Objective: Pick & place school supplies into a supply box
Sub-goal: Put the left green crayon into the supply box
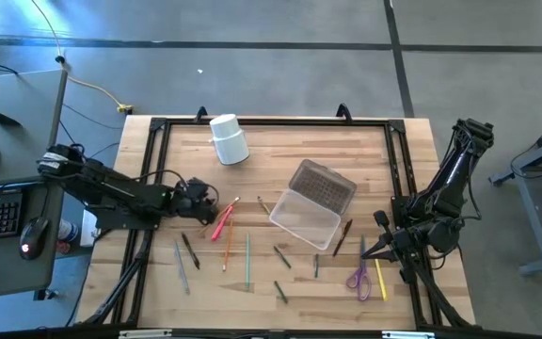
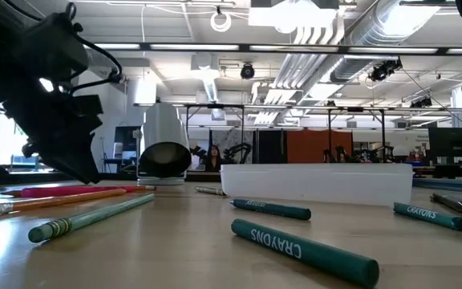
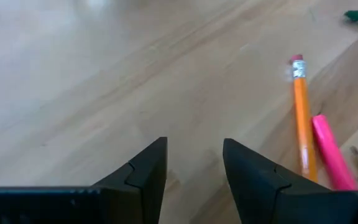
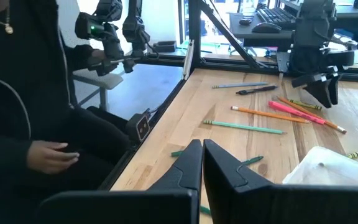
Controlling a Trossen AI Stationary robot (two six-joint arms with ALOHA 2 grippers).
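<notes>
Pencils, pens and crayons lie scattered flat on the wooden table: a pink pen (image 1: pixel 222 221), an orange pencil (image 1: pixel 228 242), a green pencil (image 1: pixel 247 260) and dark ones nearer the front. Purple-handled scissors (image 1: pixel 358 276) and a yellow marker (image 1: pixel 381 280) lie at the right. The clear supply box (image 1: pixel 313 203) rests tilted in the middle. My left gripper (image 1: pixel 205 196) (image 3: pixel 194 165) is open, low over bare wood just left of the pink pen (image 3: pixel 331 152) and orange pencil (image 3: pixel 302 118). My right gripper (image 1: pixel 380 247) (image 4: pixel 202 149) is shut and holds nothing, right of the box.
A white cylindrical object stands upright near the far edge. A black frame (image 1: pixel 158 127) borders the table. Green crayons (image 2: pixel 303 253) lie close to the low camera. A person in dark clothes (image 4: pixel 23 93) sits beyond the table's near side.
</notes>
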